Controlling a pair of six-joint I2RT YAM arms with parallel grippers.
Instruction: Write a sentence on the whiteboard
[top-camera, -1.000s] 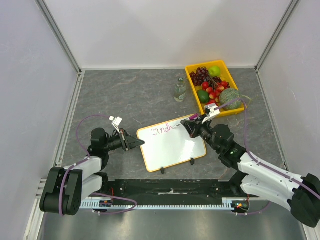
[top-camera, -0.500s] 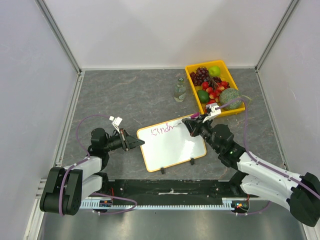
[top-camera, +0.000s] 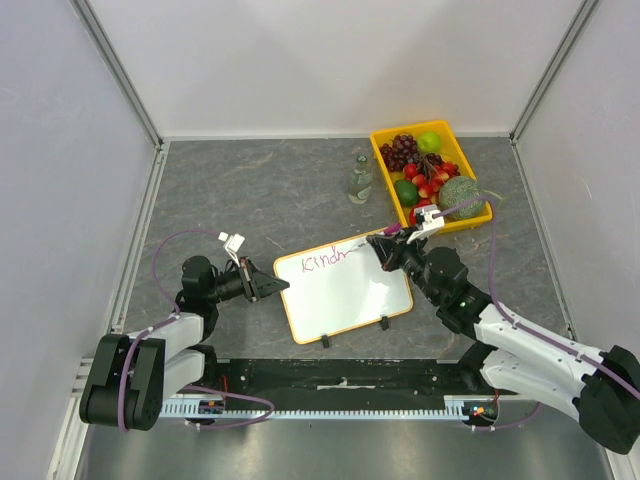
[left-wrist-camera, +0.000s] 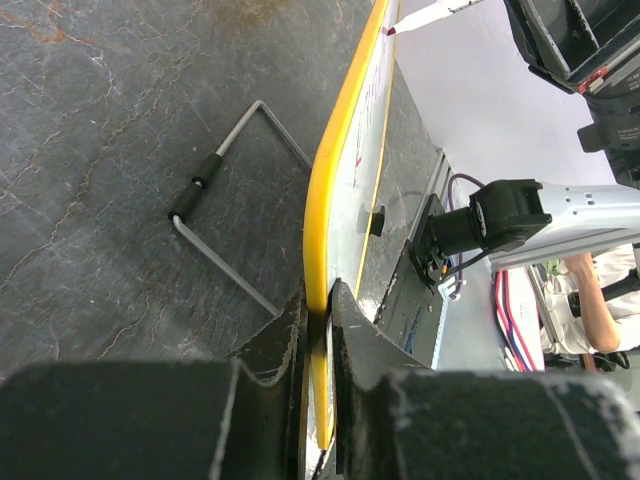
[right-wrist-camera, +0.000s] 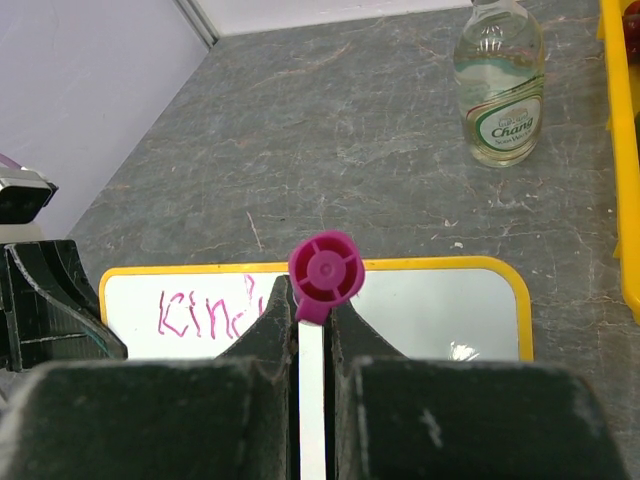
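The whiteboard (top-camera: 350, 295) lies tilted on the grey table, white with a yellow rim. My left gripper (top-camera: 281, 286) is shut on its left edge; in the left wrist view the yellow rim (left-wrist-camera: 335, 190) runs between the closed jaws of that gripper (left-wrist-camera: 320, 312). My right gripper (top-camera: 385, 247) is shut on a marker (right-wrist-camera: 326, 268) with a magenta end cap, its tip on the board's upper line. The sentence (top-camera: 325, 260) reads roughly "Kindn" in purple-pink; in the right wrist view the letters (right-wrist-camera: 205, 312) are partly hidden behind my fingers.
A yellow tray (top-camera: 378, 140) of fruit stands at the back right, close behind the right arm. A small glass bottle (top-camera: 359, 180) stands left of it, and is also in the right wrist view as the bottle (right-wrist-camera: 498, 85). A bent wire stand (left-wrist-camera: 225, 190) supports the board from behind.
The right gripper has shifted slightly with the marker at the end of the purple word, adding a stroke. The left gripper and the whiteboard have not moved.
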